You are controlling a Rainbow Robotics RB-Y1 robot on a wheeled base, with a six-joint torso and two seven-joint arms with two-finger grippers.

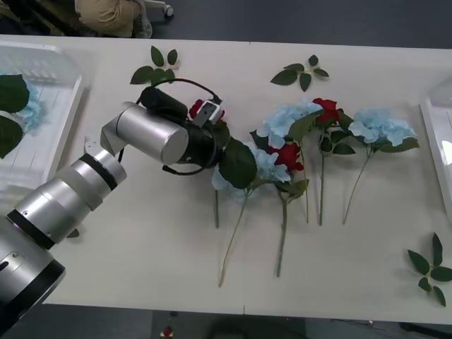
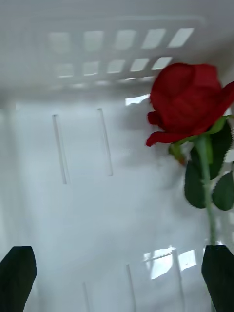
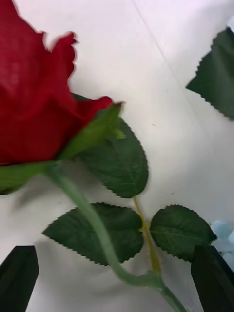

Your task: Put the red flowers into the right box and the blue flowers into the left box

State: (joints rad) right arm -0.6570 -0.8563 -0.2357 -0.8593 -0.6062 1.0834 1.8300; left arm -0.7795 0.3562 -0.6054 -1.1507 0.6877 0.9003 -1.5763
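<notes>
My left gripper (image 1: 210, 115) reaches over the table's middle and hangs open above a red flower (image 3: 34, 102). That flower's stem (image 3: 92, 224) runs between the two black fingertips without touching them. To its right lie more blue flowers (image 1: 244, 169) (image 1: 288, 116) (image 1: 381, 127) and red flowers (image 1: 286, 154) (image 1: 326, 108) in a row, stems toward me. The left box (image 1: 49, 85) at the far left holds one blue flower (image 1: 30, 107). My right gripper (image 2: 117, 278) is open over the floor of the right box (image 2: 83, 204), where a red flower (image 2: 187, 102) lies.
Loose leaf sprigs lie at the back (image 1: 157, 67) (image 1: 302, 73) and near the front right corner (image 1: 431, 272). The right box's rim (image 1: 439, 141) shows at the table's right edge. Bare table stretches in front of the flower stems.
</notes>
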